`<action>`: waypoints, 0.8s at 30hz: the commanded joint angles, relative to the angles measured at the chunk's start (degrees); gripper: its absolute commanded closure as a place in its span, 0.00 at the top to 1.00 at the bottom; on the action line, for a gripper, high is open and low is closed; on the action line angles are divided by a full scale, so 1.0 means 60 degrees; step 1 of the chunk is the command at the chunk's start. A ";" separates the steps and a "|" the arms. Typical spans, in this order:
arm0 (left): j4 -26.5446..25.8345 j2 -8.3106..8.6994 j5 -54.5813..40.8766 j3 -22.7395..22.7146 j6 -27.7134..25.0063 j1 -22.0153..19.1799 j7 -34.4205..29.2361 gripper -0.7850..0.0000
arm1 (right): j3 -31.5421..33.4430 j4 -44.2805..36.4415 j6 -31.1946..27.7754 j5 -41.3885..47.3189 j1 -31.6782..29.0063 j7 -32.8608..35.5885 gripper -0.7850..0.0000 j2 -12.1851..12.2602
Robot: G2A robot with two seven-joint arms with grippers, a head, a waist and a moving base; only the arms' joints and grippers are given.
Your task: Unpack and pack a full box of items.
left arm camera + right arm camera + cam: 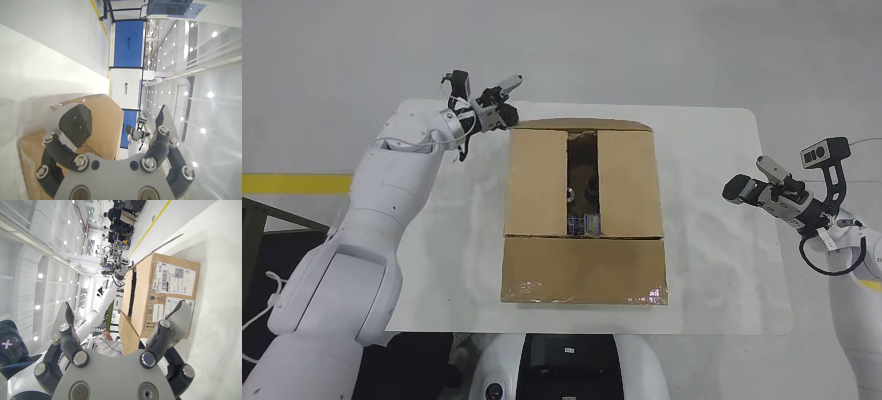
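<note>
Box, perhaps of bottles, between gaping left claw, right claw

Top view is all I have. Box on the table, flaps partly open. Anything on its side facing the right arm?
Observer: Yes. The right wrist view shows paper labels stuck on that side of the box.
Operator: Right gripper holding anything?
Observer: No. The right gripper is open and empty, apart from the box.
Operator: Left one?
Observer: The left gripper is open and empty too, by a box corner.
</note>
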 commanded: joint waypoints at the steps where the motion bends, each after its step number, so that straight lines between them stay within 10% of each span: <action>1: -0.0093 0.0051 0.0048 -0.0062 0.0035 0.0068 -0.0086 1.00 | 0.0000 0.0000 -0.0001 -0.0001 0.0000 0.0000 1.00 0.0000; 24: -0.2603 0.0906 -0.1164 -0.2301 -0.1101 0.1259 0.0435 1.00 | 0.0000 0.0000 -0.0001 -0.0001 0.0000 0.0000 1.00 0.0000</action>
